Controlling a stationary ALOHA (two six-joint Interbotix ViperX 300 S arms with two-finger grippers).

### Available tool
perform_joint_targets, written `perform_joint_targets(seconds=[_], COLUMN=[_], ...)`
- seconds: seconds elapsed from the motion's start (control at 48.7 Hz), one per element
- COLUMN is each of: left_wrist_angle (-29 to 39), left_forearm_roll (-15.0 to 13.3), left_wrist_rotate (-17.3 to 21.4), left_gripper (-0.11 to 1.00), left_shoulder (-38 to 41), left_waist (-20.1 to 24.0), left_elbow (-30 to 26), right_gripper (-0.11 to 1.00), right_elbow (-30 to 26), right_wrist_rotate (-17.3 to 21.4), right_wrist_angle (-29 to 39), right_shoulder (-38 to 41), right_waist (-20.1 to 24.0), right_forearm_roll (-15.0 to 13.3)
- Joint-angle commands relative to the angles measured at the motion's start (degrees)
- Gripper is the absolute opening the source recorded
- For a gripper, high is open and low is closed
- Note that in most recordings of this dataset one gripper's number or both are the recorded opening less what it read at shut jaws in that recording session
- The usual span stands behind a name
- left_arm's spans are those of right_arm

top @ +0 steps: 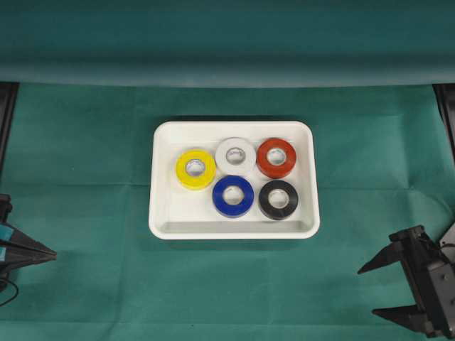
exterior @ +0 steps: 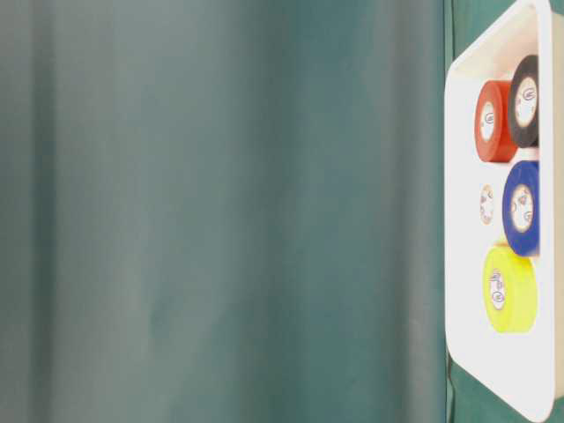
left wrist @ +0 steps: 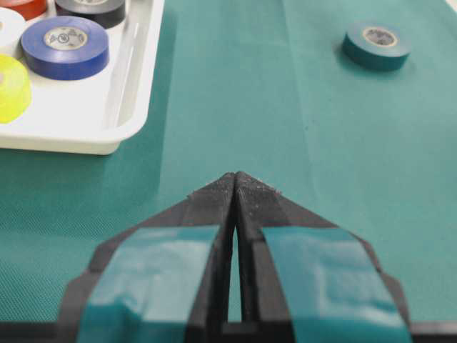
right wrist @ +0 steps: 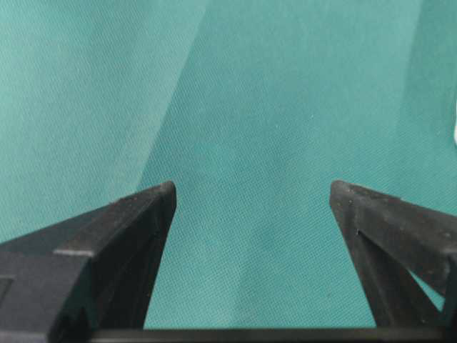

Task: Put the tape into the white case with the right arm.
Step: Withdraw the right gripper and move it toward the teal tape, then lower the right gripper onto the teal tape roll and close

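Observation:
The white case (top: 165,213) sits mid-table and holds several tape rolls: yellow (top: 195,169), white (top: 235,155), red (top: 276,157), blue (top: 232,195) and black (top: 278,199). A dark green tape roll (left wrist: 376,44) lies flat on the cloth outside the case (left wrist: 132,78), seen only in the left wrist view. My right gripper (top: 366,291) hovers at the lower right, open, with only cloth between its fingers (right wrist: 252,189). My left gripper (top: 53,252) rests at the left edge, its teal-taped fingers pressed together (left wrist: 235,175).
Green cloth covers the table and rises as a backdrop behind. The table-level view shows the case (exterior: 458,220) at its right edge, with the rolls inside. Black fixtures stand at both far corners.

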Motion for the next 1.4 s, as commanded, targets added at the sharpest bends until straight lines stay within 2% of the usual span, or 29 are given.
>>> perform_joint_targets(seconds=[0.0, 0.205, 0.575, 0.822, 1.068, 1.376], left_wrist_angle=[-0.5, -0.5, -0.5, -0.5, -0.5, -0.5], left_forearm_roll=[-0.1, -0.1, -0.1, -0.1, -0.1, -0.1], left_wrist_rotate=[0.0, 0.0, 0.0, 0.0, 0.0, 0.0], left_gripper=[0.00, 0.00, 0.00, 0.00, 0.00, 0.00], left_shoulder=[1.1, 1.1, 1.1, 1.1, 1.1, 1.1], left_waist=[0.1, 0.1, 0.1, 0.1, 0.1, 0.1], left_elbow=[-0.8, -0.8, -0.8, -0.8, -0.8, -0.8], right_gripper=[0.70, 0.70, 0.70, 0.70, 0.70, 0.70], right_elbow=[-2.5, -8.1, -21.9, -29.4, -33.7, -34.5], right_wrist_rotate=[0.1, 0.0, -0.1, -0.2, -0.4, -0.4], right_wrist_angle=[-0.4, -1.5, -5.3, -6.2, -6.2, -6.3], right_shoulder=[1.8, 10.2, 27.1, 35.0, 39.3, 40.3], right_waist=[0.3, 2.0, 5.6, 6.0, 6.0, 6.0], right_forearm_roll=[0.1, -0.2, -0.3, -0.4, -0.5, -0.4])
